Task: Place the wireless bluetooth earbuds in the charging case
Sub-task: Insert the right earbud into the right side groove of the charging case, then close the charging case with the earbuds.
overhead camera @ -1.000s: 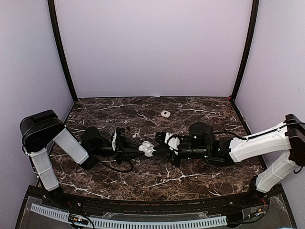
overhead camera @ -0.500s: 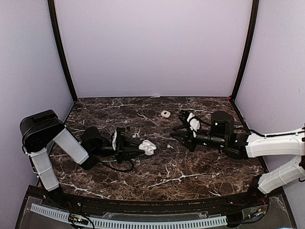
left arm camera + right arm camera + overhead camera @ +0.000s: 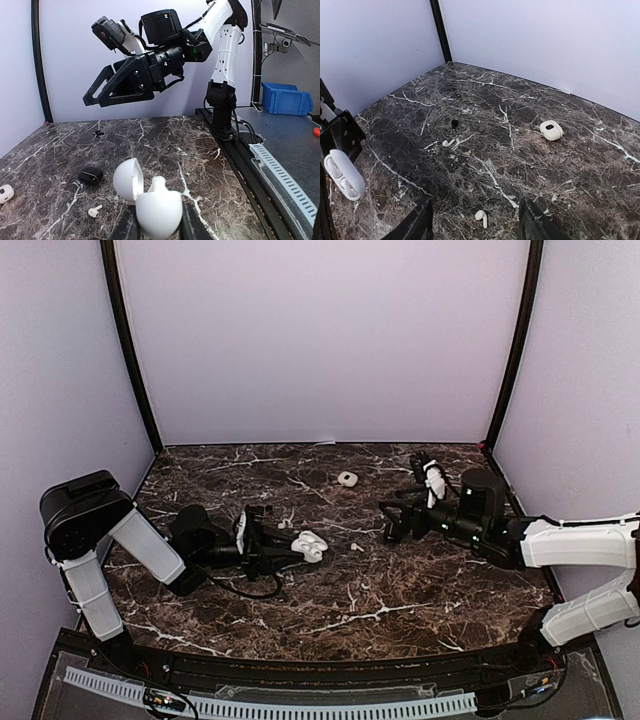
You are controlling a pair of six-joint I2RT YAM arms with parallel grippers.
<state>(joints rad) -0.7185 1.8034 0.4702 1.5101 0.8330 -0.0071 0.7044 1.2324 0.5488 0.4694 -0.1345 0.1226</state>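
My left gripper (image 3: 296,549) (image 3: 154,229) is shut on the white charging case (image 3: 310,547) (image 3: 156,210), which it holds with its lid (image 3: 126,179) swung open. A white rounded lump sticks up from the case's mouth. One white earbud (image 3: 356,546) (image 3: 481,217) (image 3: 93,211) lies on the marble to the right of the case. My right gripper (image 3: 388,522) (image 3: 476,229) hovers above it, open and empty, its fingers (image 3: 417,226) wide apart. A second white earbud (image 3: 448,143) (image 3: 283,524) lies behind the left gripper, next to a tiny black earbud (image 3: 454,122).
A shut white pebble case (image 3: 347,478) (image 3: 551,130) (image 3: 5,192) sits toward the back wall. A glossy black lump (image 3: 90,175) rests on the marble table (image 3: 400,600) beyond the held case. Black corner posts (image 3: 130,350) and lilac walls enclose the table.
My right gripper has pulled away from the held case to the right and back, and its jaws have opened. A white earbud now lies on the marble where it was. The left gripper stays still.
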